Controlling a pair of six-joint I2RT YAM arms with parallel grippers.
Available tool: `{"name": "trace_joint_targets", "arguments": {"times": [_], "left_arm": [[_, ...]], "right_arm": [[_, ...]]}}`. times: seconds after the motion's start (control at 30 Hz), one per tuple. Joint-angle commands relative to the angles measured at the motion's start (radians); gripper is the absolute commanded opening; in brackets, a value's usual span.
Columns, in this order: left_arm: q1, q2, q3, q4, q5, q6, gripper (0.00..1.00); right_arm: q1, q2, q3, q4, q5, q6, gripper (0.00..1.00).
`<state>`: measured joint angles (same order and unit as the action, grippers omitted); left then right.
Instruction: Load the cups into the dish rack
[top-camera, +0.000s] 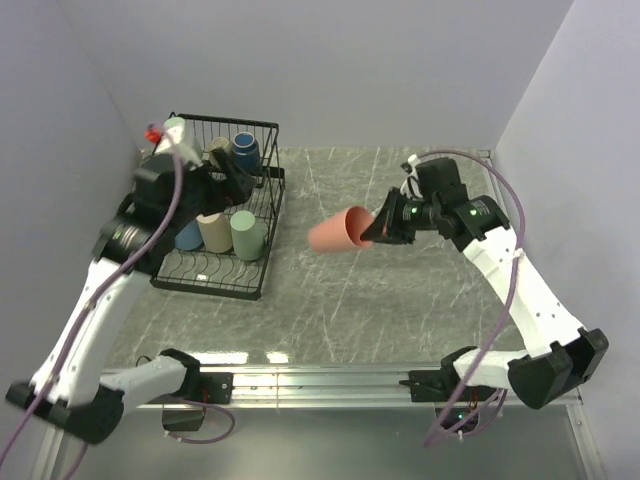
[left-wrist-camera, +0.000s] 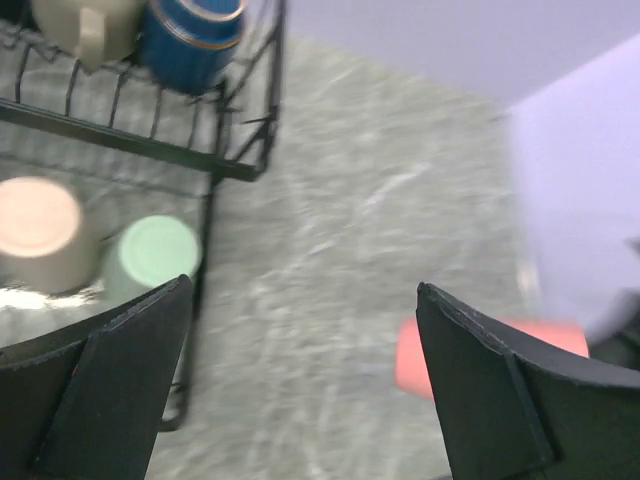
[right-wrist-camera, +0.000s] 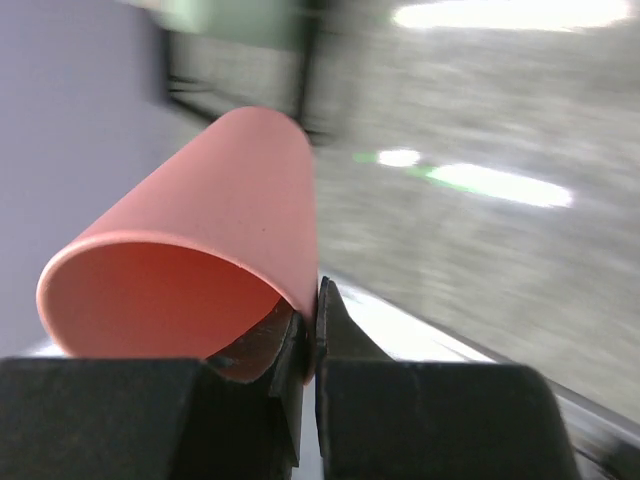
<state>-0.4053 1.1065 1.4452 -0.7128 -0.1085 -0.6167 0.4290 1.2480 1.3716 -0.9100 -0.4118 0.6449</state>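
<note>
My right gripper (top-camera: 372, 228) (right-wrist-camera: 316, 300) is shut on the rim of a salmon cup (top-camera: 338, 230) (right-wrist-camera: 230, 190), one finger inside and one outside. The cup hangs on its side above the table, its base pointing toward the dish rack (top-camera: 262, 190). The rack's raised basket holds a dark-blue cup (top-camera: 245, 150) (left-wrist-camera: 190, 40) and a beige mug (top-camera: 220, 148) (left-wrist-camera: 85, 25). Its lower tier holds upside-down light blue (top-camera: 188, 236), beige (top-camera: 213, 230) (left-wrist-camera: 35, 225) and pale green (top-camera: 246, 233) (left-wrist-camera: 150, 255) cups. My left gripper (top-camera: 228, 178) (left-wrist-camera: 300, 340) hovers open and empty over the rack's right edge.
The rack stands at the table's far left, against the left wall. Grey marbled tabletop (top-camera: 400, 300) stretches between the rack and the right arm. Walls close in the back and both sides. The arms' mounting rail (top-camera: 320, 380) runs along the near edge.
</note>
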Motion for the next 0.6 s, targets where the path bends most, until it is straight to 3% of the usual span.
{"name": "trace_joint_targets", "arguments": {"times": [0.0,0.03,0.07,0.13,0.27,0.43,0.57], "left_arm": [[0.088,-0.140,-0.116,0.305,0.316,-0.109,0.99],[0.109,-0.152,-0.155,0.359,0.387,-0.144,0.99],[0.135,-0.160,-0.190,0.418,0.521,-0.211,0.99],[0.141,-0.154,-0.275,0.551,0.598,-0.289,1.00],[0.143,-0.142,-0.374,0.732,0.711,-0.379,0.99],[0.143,-0.108,-0.394,0.797,0.763,-0.423,0.99],[0.145,-0.094,-0.465,0.998,0.832,-0.534,0.99]], "right_arm": [[-0.061,0.010,-0.028,0.365,-0.460,0.218,0.00],[-0.064,0.007,-0.078,0.479,-0.526,0.296,0.00],[-0.064,0.010,-0.098,0.711,-0.565,0.380,0.00],[-0.056,0.045,-0.106,0.907,-0.642,0.556,0.00],[-0.039,0.096,-0.062,1.050,-0.663,0.654,0.00],[-0.033,0.131,-0.085,1.296,-0.668,0.855,0.00],[-0.029,0.137,-0.098,1.329,-0.668,0.875,0.00]]}}
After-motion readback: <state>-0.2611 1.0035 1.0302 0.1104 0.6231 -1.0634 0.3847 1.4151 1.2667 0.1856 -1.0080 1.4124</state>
